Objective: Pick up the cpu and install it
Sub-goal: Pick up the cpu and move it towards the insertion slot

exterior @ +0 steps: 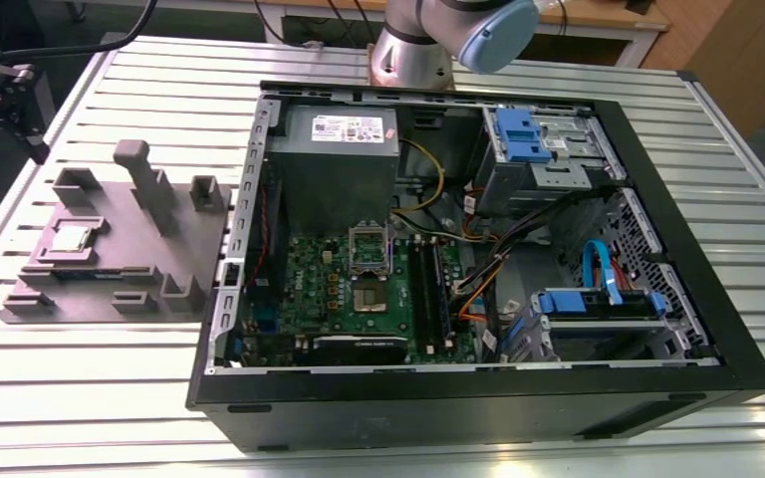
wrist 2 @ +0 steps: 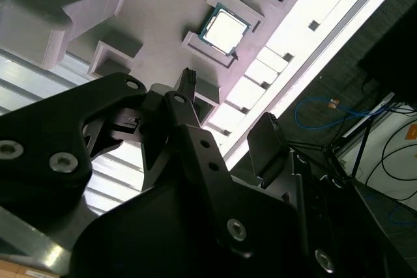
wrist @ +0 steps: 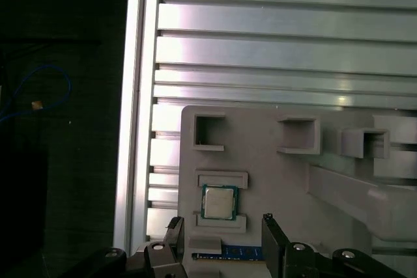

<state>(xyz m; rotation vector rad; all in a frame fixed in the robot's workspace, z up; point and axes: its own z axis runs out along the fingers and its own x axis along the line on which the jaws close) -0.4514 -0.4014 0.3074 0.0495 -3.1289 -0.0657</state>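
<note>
Cpu [exterior: 75,237] flat in a recess of the grey holder [exterior: 156,254], on the exterior view's left of the open case [exterior: 489,393]. Gripper [wrist: 221,224] well clear of it, fingers [wrist: 272,239] spread wide (holding nothing).

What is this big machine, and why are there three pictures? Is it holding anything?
This is a robot arm standing at a ridged metal table. The exterior view comes from a camera off the arm. It shows an open computer box and, on the exterior view's left, a grey plastic holder. The other two pictures come from small cameras riding near the arm's wrist, looking past its black hand. The hand has two fingers, spread open, and it holds nothing. It hangs over the holder. In a little nest on the holder lies the cpu, a small shiny square chip. The robot's job is to pick it up and put it into the computer. That is not yet done.
</note>
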